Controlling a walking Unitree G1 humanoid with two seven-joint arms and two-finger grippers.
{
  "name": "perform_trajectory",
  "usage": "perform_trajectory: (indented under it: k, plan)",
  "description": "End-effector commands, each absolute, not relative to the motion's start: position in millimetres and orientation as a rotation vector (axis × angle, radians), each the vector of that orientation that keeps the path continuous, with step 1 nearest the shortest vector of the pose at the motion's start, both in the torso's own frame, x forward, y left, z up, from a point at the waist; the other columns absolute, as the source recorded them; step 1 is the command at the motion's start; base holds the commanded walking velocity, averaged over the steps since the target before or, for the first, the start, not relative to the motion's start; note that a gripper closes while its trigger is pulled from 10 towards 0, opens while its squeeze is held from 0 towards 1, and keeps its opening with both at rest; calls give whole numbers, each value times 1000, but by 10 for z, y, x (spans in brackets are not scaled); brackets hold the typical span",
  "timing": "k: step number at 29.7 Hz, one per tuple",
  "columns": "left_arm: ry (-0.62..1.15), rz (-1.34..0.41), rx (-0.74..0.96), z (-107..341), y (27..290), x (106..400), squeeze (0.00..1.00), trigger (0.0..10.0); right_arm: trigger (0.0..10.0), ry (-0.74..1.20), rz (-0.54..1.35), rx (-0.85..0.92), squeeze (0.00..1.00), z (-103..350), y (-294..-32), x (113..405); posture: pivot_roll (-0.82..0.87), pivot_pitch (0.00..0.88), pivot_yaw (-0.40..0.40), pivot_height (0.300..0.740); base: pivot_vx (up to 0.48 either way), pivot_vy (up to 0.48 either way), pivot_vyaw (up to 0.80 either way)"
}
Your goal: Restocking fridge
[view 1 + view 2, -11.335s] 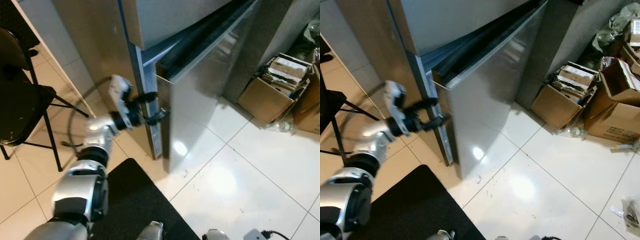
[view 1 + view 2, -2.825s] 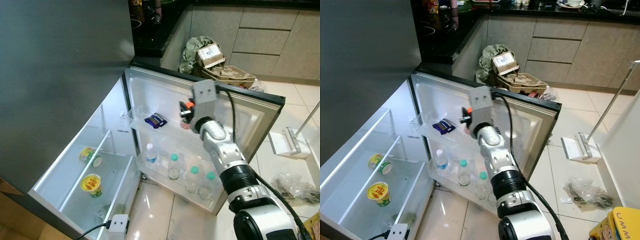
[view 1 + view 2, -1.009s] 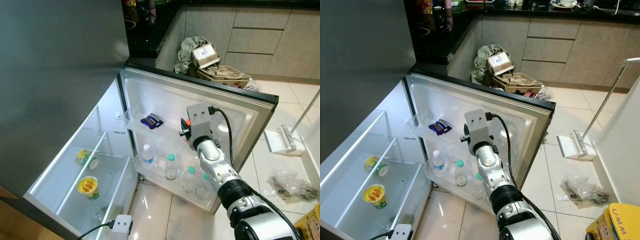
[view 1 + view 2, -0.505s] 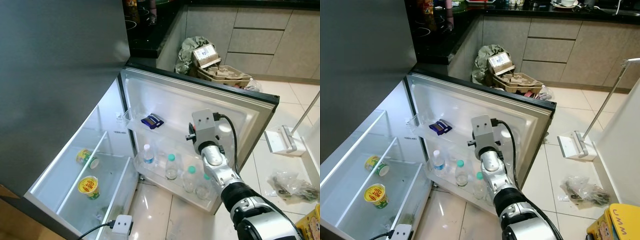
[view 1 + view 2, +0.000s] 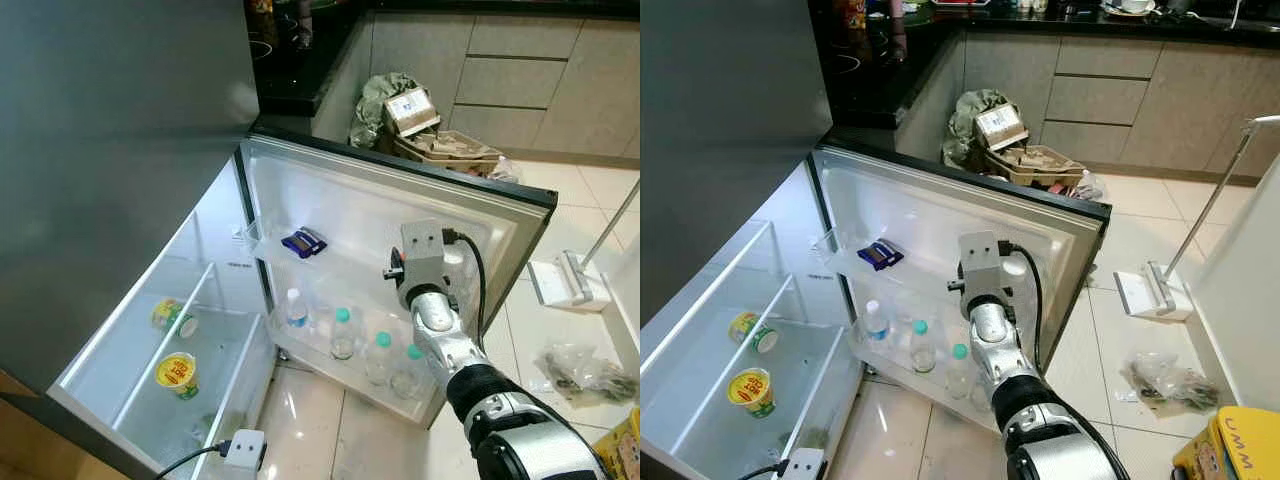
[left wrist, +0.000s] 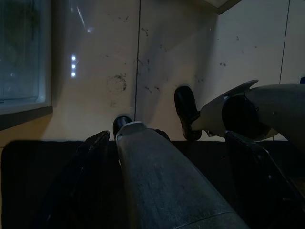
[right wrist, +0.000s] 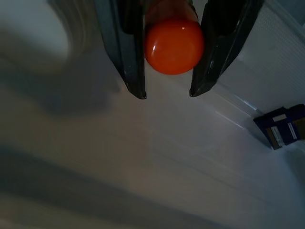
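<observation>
Now the right arm sits lower and further toward the door's outer edge than half a second ago; camera steady. Right tool (image 7: 167, 93) clamps an orange-capped bottle (image 7: 174, 45), both fingers (image 7: 127, 52) pressed against its sides, close before the inner face of the open fridge door (image 5: 350, 200). Upper door shelf (image 5: 262, 243): one dark blue packet (image 5: 303, 241). Lower door bin (image 5: 300, 350): four clear bottles (image 5: 344, 333), one white-capped, three green-capped. Fridge compartment (image 5: 130, 385): two yellow cups (image 5: 176, 372), one upright, one lying on its side. Left tool (image 6: 171, 181) hangs over dark mat and tile; fingers spread, though that view is dim.
</observation>
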State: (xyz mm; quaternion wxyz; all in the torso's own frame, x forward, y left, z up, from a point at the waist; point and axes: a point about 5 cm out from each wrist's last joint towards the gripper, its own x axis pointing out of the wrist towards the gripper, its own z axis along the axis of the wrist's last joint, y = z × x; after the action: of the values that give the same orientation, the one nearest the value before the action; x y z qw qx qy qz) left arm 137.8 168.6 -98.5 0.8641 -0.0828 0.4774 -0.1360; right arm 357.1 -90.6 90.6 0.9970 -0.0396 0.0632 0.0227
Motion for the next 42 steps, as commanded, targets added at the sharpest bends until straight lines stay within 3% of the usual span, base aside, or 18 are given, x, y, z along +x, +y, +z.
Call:
perform_trajectory:
  k: [1,6,9,10,11,12,13,14,15,16,27,33,34,38,39,40,42]
  plan:
    - [1011,-309,-166,-998,1635,1351,0,10000,10000,135,29,-60,1000,918,-910,3590,-99,0,-26,740,0,0,0]
    - [1012,-315,-162,-999,1631,1347,0,10000,10000,123,12,-35,969,941,-918,3600,-99,0,-26,740,0,0,0]
    - [1012,-316,-161,-999,1633,1347,0,10000,10000,94,17,-23,843,996,-905,3618,-100,0,-23,740,0,0,0]
    - [1012,-316,-161,-998,1633,1348,0,10000,10000,79,24,-8,745,1024,-891,3625,-98,0,-22,740,0,0,0]
    - [1012,-316,-161,-998,1633,1348,0,10000,10000,79,24,-8,745,1024,-891,3625,-98,0,-22,740,0,0,0]
    - [1012,-316,-160,-998,1634,1348,0,10000,10000,67,33,6,624,1048,-877,3630,-98,0,-22,740,0,0,0]
    - [1011,-316,-160,-998,1635,1349,0,10000,10000,48,49,14,286,1082,-854,3637,-98,0,-22,740,0,0,0]
    - [1011,-316,-160,-998,1635,1349,0,10000,10000,48,49,14,286,1082,-854,3637,-98,0,-22,740,0,0,0]
    - [1011,-316,-159,-998,1636,1349,0,10000,10000,19,82,29,35,1141,-804,3645,-100,0,-20,740,0,0,0]
    - [1012,-317,-159,-997,1637,1350,0,10000,10000,-28,128,46,0,1230,-731,3653,-101,0,-17,740,0,0,0]
    - [1010,-318,-158,-994,1634,1358,0,10000,10000,-199,300,115,0,1581,-503,3633,-98,0,-21,740,0,0,0]
    - [1005,-304,-175,-993,1626,1367,0,10000,10000,-303,785,176,0,1751,-271,3362,-100,0,-26,740,0,0,0]
    - [1005,-304,-175,-993,1626,1367,0,10000,10000,-303,785,176,0,1751,-271,3362,-100,0,-26,740,0,0,0]
    - [996,-276,-194,-989,1644,1377,0,10000,10000,-144,1216,143,0,1400,-380,2976,-99,0,-33,740,0,0,0]
    - [996,-276,-194,-989,1644,1377,0,10000,10000,-144,1216,143,0,1400,-380,2976,-99,0,-33,740,0,0,0]
    - [992,-255,-203,-988,1664,1380,0,10000,10000,59,1358,33,0,992,-609,2782,-100,0,-36,740,0,0,0]
    - [992,-255,-203,-988,1664,1380,0,10000,10000,59,1358,33,0,992,-609,2782,-100,0,-36,740,0,0,0]
